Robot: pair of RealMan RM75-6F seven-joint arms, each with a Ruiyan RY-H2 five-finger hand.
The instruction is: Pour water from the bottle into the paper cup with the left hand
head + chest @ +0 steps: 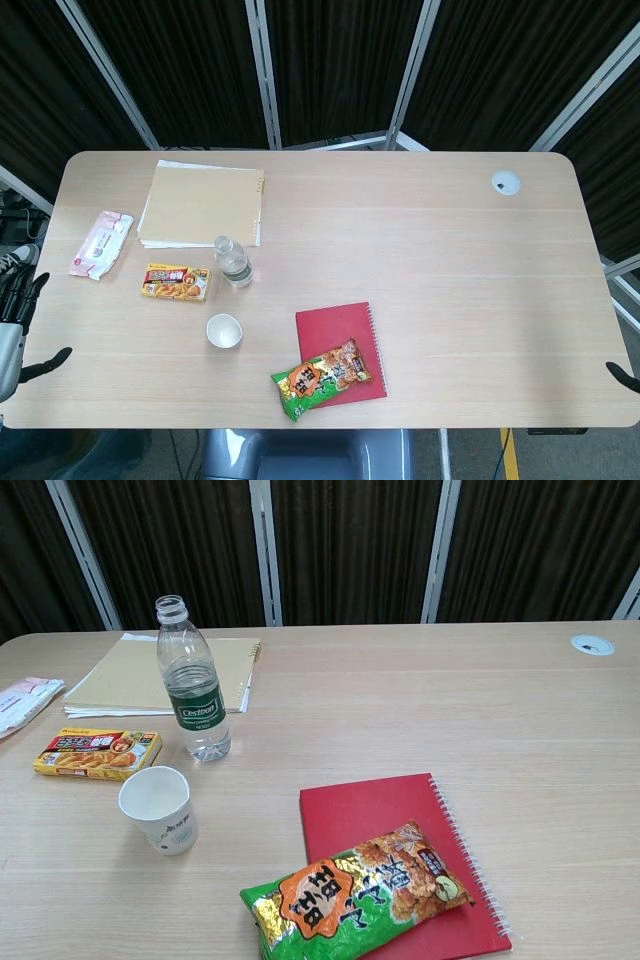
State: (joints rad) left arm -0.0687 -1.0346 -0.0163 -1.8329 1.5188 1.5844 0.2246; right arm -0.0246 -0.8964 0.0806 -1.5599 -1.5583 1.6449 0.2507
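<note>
Standing left of centre: bottle (192,683), uncapped, upright
Cup (159,808): below bottle, apart
Left hand (22,315): left edge, fingers spread, holding nothing
Right hand (622,375): right edge, state cannot be told

Left hand (18,300) low at the far left edge of the head view, off the table's side; dark fingers (22,290) pointing upward and apart, one dark digit (48,362) jutting out rightward lower down; pale wrist section below, cut by the frame edge; nothing held. Right hand (622,376) barely showing at the far right edge, only a dark fingertip visible; pose impossible to judge. Neither hand visible in the chest view.
</note>
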